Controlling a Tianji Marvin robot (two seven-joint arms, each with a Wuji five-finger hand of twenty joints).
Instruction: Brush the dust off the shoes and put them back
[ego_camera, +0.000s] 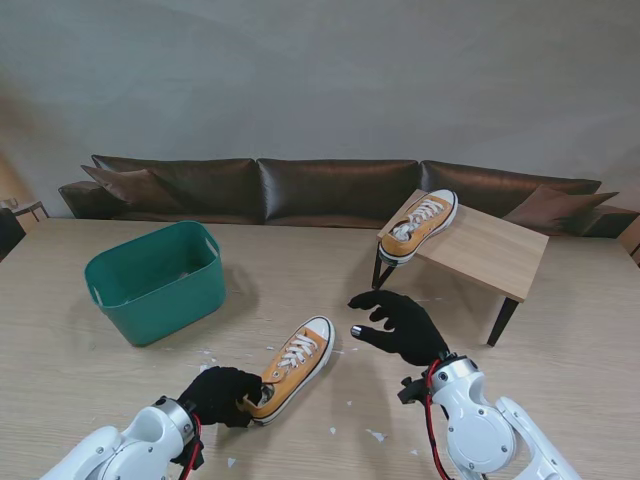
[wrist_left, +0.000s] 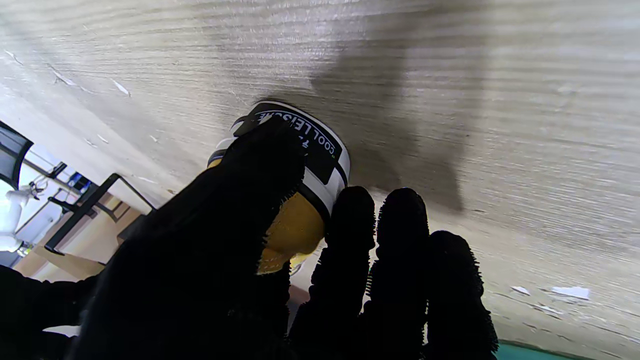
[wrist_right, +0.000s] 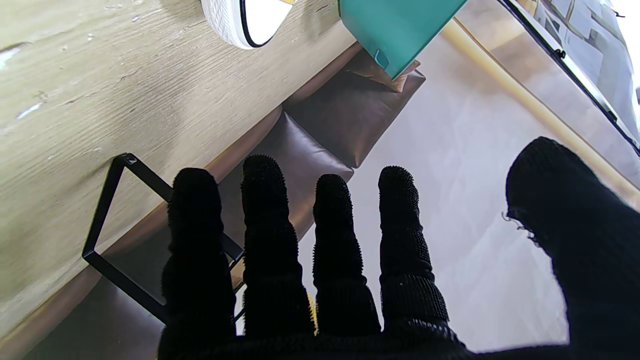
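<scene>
An orange canvas shoe (ego_camera: 293, 365) with white laces lies on the table in front of me, toe pointing away. My left hand (ego_camera: 222, 395), in a black glove, is closing on its heel; the left wrist view shows the heel (wrist_left: 300, 165) with its black label between thumb and fingers. A second orange shoe (ego_camera: 420, 224) rests on the small wooden stand (ego_camera: 495, 250) at the far right. My right hand (ego_camera: 400, 325), also gloved, hovers open to the right of the near shoe, fingers spread and holding nothing. The shoe's white toe cap (wrist_right: 245, 20) shows in the right wrist view.
A green plastic bin (ego_camera: 158, 280) stands at the far left of the table. Small white scraps (ego_camera: 375, 434) lie scattered on the table around the near shoe. A brown leather sofa (ego_camera: 330, 188) runs behind the table's far edge.
</scene>
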